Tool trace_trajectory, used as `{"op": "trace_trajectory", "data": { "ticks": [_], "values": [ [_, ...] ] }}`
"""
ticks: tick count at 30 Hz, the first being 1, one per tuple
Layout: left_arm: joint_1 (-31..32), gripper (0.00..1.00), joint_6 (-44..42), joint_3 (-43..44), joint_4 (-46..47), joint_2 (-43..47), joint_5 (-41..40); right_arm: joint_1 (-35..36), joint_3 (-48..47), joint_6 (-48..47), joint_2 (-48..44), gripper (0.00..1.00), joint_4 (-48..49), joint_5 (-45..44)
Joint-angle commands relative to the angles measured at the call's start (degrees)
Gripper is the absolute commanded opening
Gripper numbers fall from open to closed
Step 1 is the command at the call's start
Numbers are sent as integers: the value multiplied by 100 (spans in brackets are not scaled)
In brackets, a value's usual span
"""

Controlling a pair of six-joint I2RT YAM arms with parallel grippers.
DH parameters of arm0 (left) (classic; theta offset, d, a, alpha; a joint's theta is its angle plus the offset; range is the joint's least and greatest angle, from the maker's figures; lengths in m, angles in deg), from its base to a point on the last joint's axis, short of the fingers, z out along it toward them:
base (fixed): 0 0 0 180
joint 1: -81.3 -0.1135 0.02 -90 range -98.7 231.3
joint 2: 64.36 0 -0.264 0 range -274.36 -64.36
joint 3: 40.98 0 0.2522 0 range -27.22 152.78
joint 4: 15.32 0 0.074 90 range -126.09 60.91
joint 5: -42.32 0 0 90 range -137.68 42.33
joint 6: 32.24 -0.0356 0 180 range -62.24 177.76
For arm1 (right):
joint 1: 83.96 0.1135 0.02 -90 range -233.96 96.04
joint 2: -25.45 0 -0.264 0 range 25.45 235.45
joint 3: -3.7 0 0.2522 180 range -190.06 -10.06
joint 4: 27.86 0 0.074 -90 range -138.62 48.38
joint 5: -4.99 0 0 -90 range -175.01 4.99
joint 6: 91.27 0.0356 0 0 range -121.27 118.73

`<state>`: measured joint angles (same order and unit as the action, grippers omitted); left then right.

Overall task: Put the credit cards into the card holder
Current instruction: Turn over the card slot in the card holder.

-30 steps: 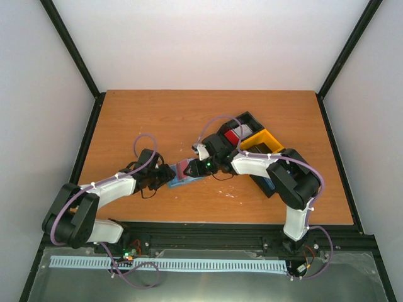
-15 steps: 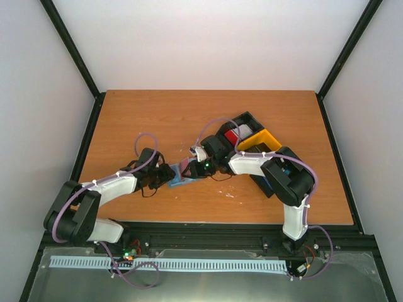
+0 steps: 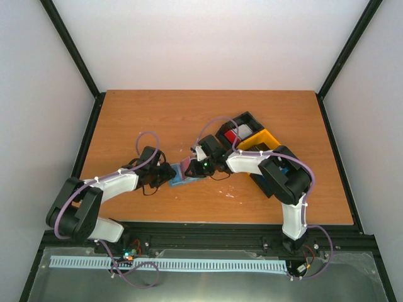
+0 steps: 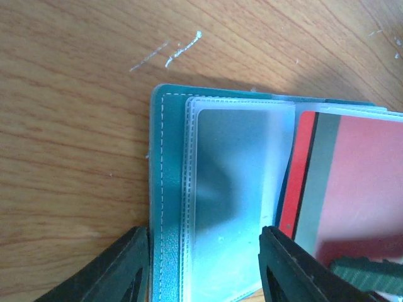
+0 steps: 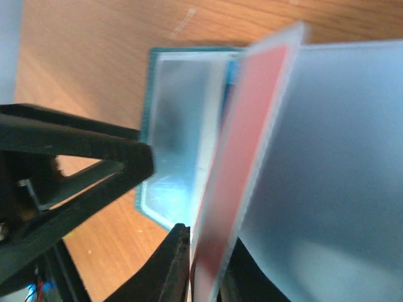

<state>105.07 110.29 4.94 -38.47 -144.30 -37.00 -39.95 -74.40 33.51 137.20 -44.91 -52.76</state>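
"What moved?"

"The right end effector (image 3: 194,167) slid a little closer to the left end effector (image 3: 171,172). Its arm leaned that way too."

"And its jaws?"

"They were wider before. Now they pinch the red card (image 5: 242,157)."

"And the left one?"

"It crept a bit toward the right one. From above, less of the red card shows between them now."

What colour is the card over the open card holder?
The card is red with a grey stripe, clearest in the left wrist view.
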Motion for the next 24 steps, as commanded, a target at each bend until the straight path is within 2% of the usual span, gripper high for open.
{"op": "trace_trajectory", "data": {
  "ticks": [1,4,10,13,18,24],
  "values": [
    [-22,50,-26,128,-546,-147,-266,64,-169,-466,-228,11,-666,-802],
    [-22,50,-29,134,-619,-170,-343,64,-328,-784,-247,7,-1035,-1136],
    [-24,50,-53,177,-680,-141,-382,63,-581,-1156,-242,6,-1456,-1390],
    [-21,50,-59,209,-672,-99,-386,72,-662,-1214,-239,11,-1495,-1361],
    [-21,50,-31,197,-653,-58,-412,99,-681,-1236,-166,25,-1191,-864],
    [-21,51,62,185,-795,122,-568,107,-782,-1124,-79,29,-916,-486]
  ]
}}
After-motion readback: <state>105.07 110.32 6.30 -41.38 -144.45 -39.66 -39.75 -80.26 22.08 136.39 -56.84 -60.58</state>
